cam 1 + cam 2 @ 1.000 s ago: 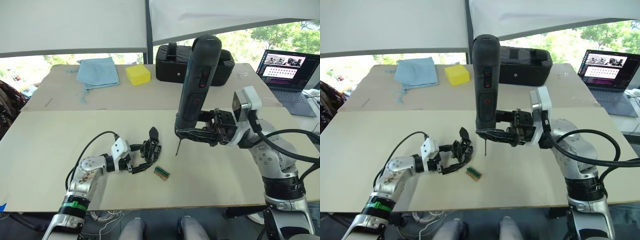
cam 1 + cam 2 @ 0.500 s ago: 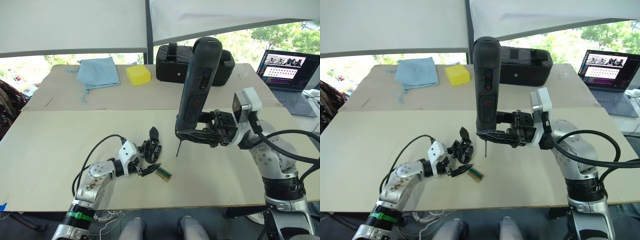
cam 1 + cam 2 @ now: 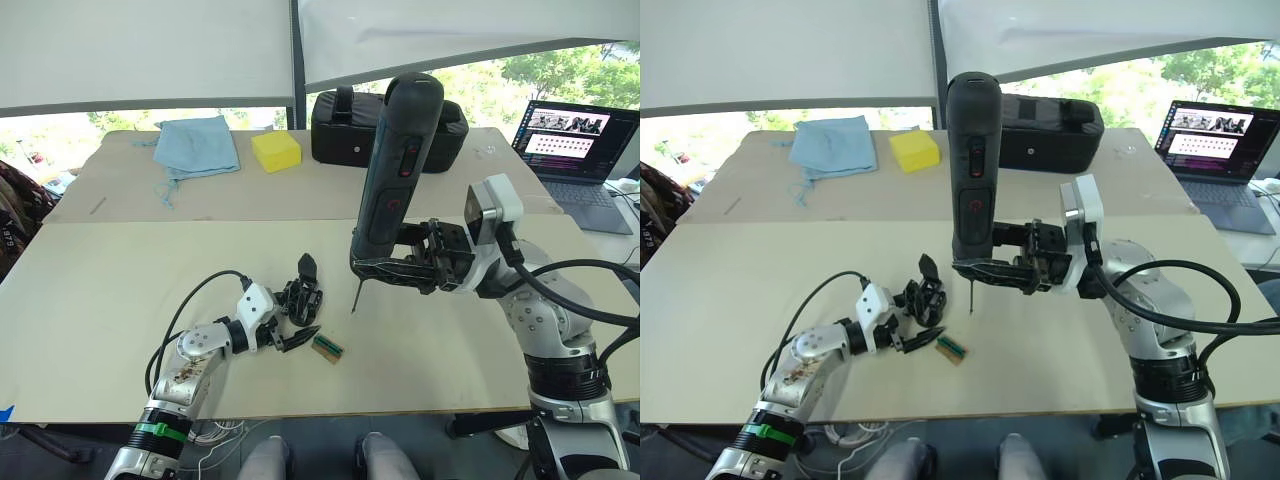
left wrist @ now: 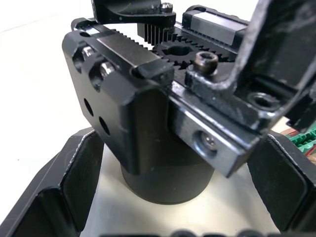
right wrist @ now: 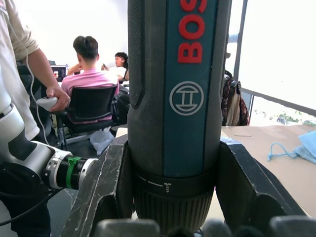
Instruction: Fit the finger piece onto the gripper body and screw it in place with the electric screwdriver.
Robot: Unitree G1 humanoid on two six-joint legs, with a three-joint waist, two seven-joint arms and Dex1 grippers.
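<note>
Beige tabletop (image 3: 120, 300) carries the assembly work, with a black zipped bag (image 3: 340, 125), a blue cloth (image 3: 198, 143) and a yellow block (image 3: 275, 149) at its far side and a laptop (image 3: 575, 150) to the robot's right. Right gripper (image 3: 400, 268) is clamped on the lower barrel of the electric screwdriver (image 3: 395, 170), held upright, its thin bit (image 3: 355, 295) pointing down, clear of the table and just right of the gripper body (image 3: 302, 295). Left gripper (image 3: 290, 330) lies low on the table, its fingers (image 4: 79, 177) spread to either side of the body's round base and not visibly pressing it. Whether the finger piece is already seated on the body cannot be told. A small green-and-brown block (image 3: 324, 347) lies just beside the left fingertips.

Risks, as judged: driving the bit down before the left fingers close could tip or spin the unrestrained body; a tall, top-heavy screwdriver gripped low may lean, letting the bit miss the screw head or slip off; closing the left fingers could knock the nearby block.
</note>
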